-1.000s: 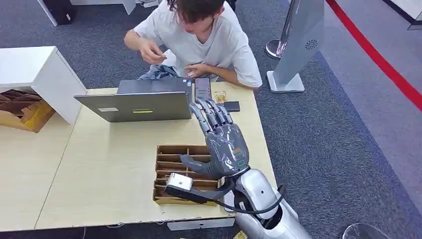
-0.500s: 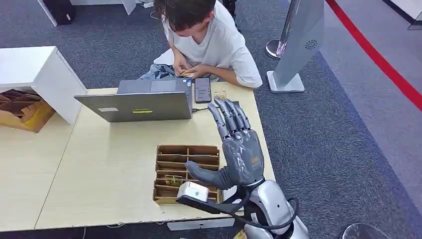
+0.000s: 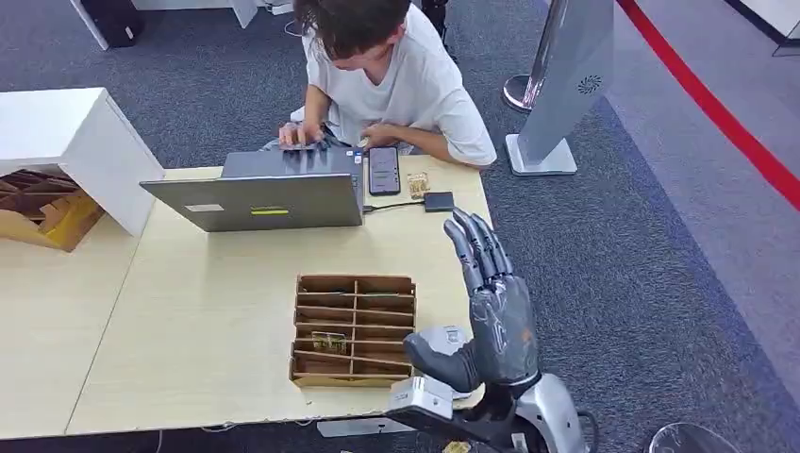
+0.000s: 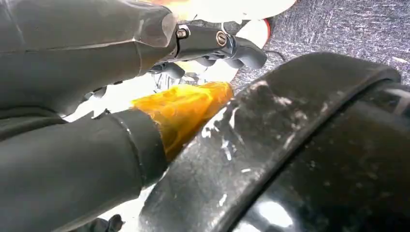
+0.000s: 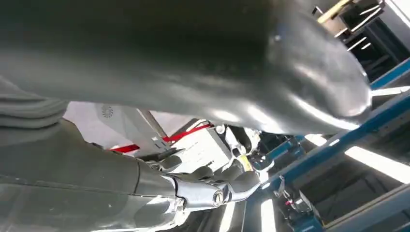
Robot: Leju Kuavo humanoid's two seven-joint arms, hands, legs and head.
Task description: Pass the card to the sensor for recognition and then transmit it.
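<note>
in the head view, right hand [image 3: 491, 311] raised over the near right corner of the table [image 3: 198, 321], back of the hand to the camera, fingers [image 3: 476, 247] straight, close together and pointing away toward the person [image 3: 396, 75], thumb [image 3: 436, 357] jutting out to the left; nothing seen held. just beside it on the left, a brown divided tray [image 3: 354, 330] flat on the table, its slots running across; in one near slot a small yellowish item [image 3: 329, 342], too small to say whether a card, so no telling its long axis or heading. farther back, an open laptop [image 3: 259, 193], a phone [image 3: 383, 170] lying lengthwise away from the robot, a small black box [image 3: 438, 201] on a cable, and the person bent over the far edge with one hand on the laptop and the other beside it near the phone. off the table to the right, a grey standing panel [image 3: 571, 75] on a flat base and a red line [image 3: 717, 109] across the carpet. from the right wrist view, the same hand [image 5: 212, 186] seen from behind and from below, fingers stretched out, with ceiling lights and blue beams beyond and the panel small in the distance. from the left wrist view, left hand [image 4: 145, 72] very close and blurred, an orange-yellow patch [image 4: 186, 108] on it, carpet beyond; cannot tell whether open or closed.
</note>
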